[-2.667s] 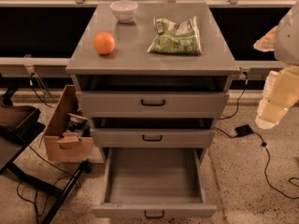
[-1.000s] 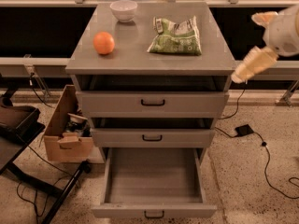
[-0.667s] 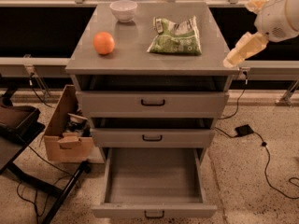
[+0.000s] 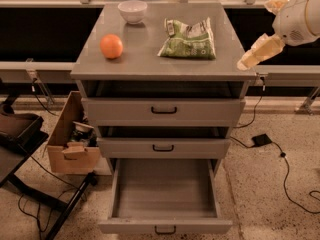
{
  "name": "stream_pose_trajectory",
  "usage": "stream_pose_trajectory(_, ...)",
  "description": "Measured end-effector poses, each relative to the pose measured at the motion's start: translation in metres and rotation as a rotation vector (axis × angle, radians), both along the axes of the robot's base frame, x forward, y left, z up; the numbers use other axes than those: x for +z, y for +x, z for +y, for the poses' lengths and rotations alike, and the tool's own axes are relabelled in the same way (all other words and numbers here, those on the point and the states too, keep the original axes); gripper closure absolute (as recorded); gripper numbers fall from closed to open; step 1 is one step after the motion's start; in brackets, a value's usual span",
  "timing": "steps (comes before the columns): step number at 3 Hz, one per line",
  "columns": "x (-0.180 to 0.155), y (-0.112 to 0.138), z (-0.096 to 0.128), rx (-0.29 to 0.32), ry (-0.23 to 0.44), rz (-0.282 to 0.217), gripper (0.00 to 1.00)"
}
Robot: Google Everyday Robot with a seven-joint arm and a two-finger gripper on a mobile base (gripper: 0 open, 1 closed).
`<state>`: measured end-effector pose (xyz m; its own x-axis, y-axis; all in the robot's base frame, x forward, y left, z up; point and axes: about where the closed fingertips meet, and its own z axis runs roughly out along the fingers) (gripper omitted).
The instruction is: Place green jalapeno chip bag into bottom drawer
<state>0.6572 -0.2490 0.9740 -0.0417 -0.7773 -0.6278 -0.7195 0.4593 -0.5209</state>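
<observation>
Grey metal is making up the cabinet (image 4: 150, 64) in the only camera view, and the green jalapeno chip bag (image 4: 189, 40) is lying flat on its top, in the right half, with its crinkled surface facing up. The gripper (image 4: 260, 50) is hanging beside the right edge of that top, near the front right corner, and it is pointing down and to the left from a white wrist (image 4: 297, 19). It is sitting to the right of the bag and apart from it, with a bare strip of the grey top lying between them. Nothing is being held in the gripper as far as I am seeing, and it is spread wide open.

An orange (image 4: 111, 46) is resting on the left part of the top, well apart from the bag, and a white bowl (image 4: 132, 10) is standing behind it near the back edge. Below the top, the upper drawer (image 4: 163, 110) and the middle drawer (image 4: 163, 147) are each sticking out a little. The bottom drawer (image 4: 165, 194) is standing pulled far out toward the camera and is showing its wide grey inside, far below the bag and the gripper.

A cardboard box (image 4: 70, 149) is sitting on the floor just to the left of the cabinet, and a black cable (image 4: 287, 179) is running over the floor on the right.
</observation>
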Motion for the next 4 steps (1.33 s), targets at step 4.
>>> stream_pose_trajectory(4, -0.079, 0.144, 0.079, 0.016, 0.46, 0.132, 0.0)
